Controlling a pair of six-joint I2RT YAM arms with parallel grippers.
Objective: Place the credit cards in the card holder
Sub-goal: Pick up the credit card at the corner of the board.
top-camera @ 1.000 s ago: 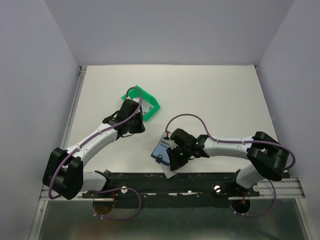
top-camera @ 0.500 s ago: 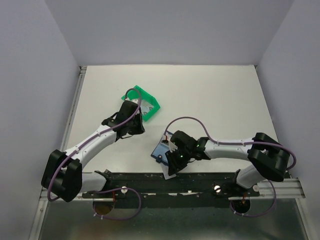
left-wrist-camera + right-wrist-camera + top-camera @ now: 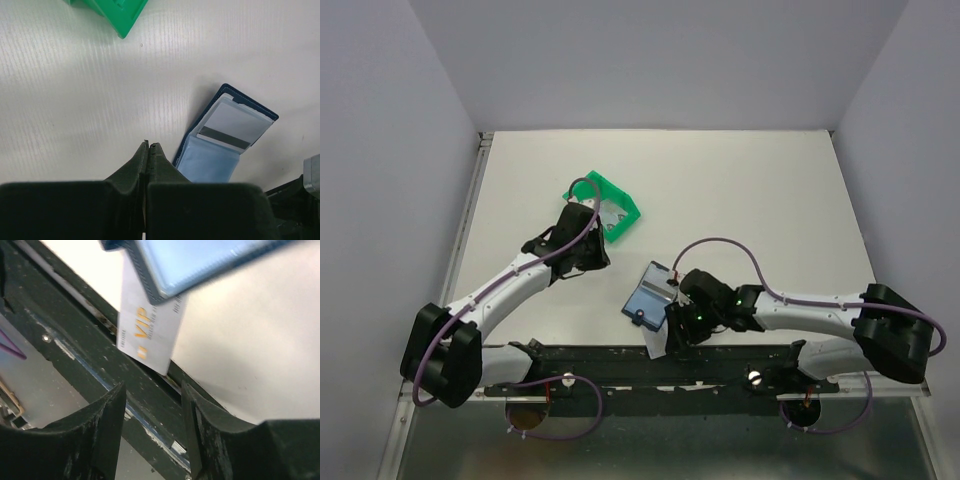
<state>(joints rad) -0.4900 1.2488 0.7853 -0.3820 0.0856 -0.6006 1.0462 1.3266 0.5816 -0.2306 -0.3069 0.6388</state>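
The card holder (image 3: 646, 296) lies open on the table near the front edge, a dark navy wallet with a light blue inside. In the left wrist view (image 3: 210, 162) a grey credit card with a black stripe (image 3: 232, 122) sits in its upper half. A second pale card printed "VIP" (image 3: 150, 332) lies partly under the holder's near corner and overhangs the table's front edge (image 3: 658, 346). My right gripper (image 3: 152, 407) is open and empty just short of that card, over the black rail (image 3: 675, 328). My left gripper (image 3: 149, 146) is shut and empty, left of the holder (image 3: 588, 255).
A green plastic bin (image 3: 607, 206) stands behind my left gripper, its corner in the left wrist view (image 3: 112, 12). The black mounting rail (image 3: 620, 360) runs along the table's front edge. Grey walls enclose the table on three sides.
My right arm has drawn back toward the near edge and to the right, uncovering the open card holder. The left arm has barely moved.
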